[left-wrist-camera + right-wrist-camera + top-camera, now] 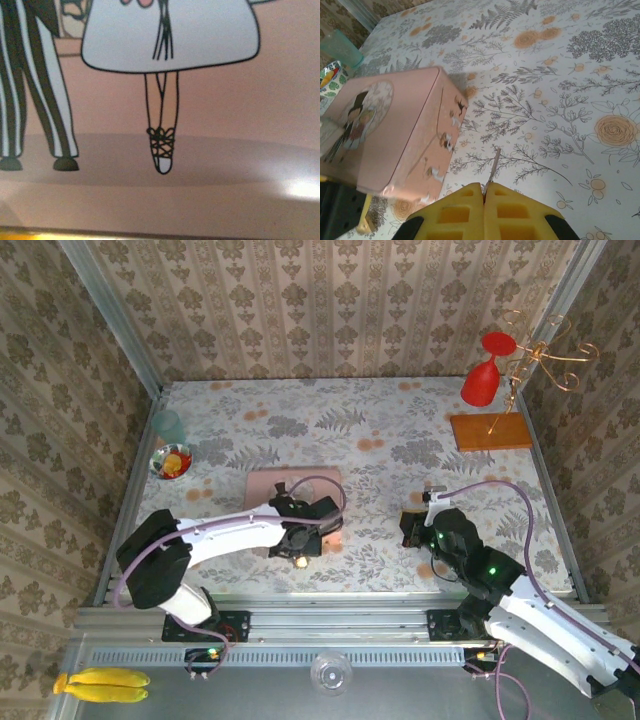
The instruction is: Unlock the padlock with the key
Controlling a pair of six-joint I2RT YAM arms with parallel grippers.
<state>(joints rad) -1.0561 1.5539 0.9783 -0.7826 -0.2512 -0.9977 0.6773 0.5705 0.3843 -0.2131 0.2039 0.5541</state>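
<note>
The pink picture tin (290,483) lies at the table's middle, and its side and lid show in the right wrist view (405,135). My left gripper (300,540) hangs low over the tin's near edge; its wrist camera is close on the lid's drawing (165,115), and its jaws are hidden. The padlock is hidden, apart from a blurred brass-coloured bit (364,226) below the tin's near corner that I cannot identify. My right gripper (484,186) (413,527) is to the right of the tin, above the cloth, shut on the key (493,164), whose thin blade sticks forward.
A wooden base (490,430) with a gold wire stand and a hanging red glass (482,380) stands at the back right. A fruit bowl (172,462) and a teal cup (167,425) sit at the left edge. Bananas (100,685) lie off the table in front.
</note>
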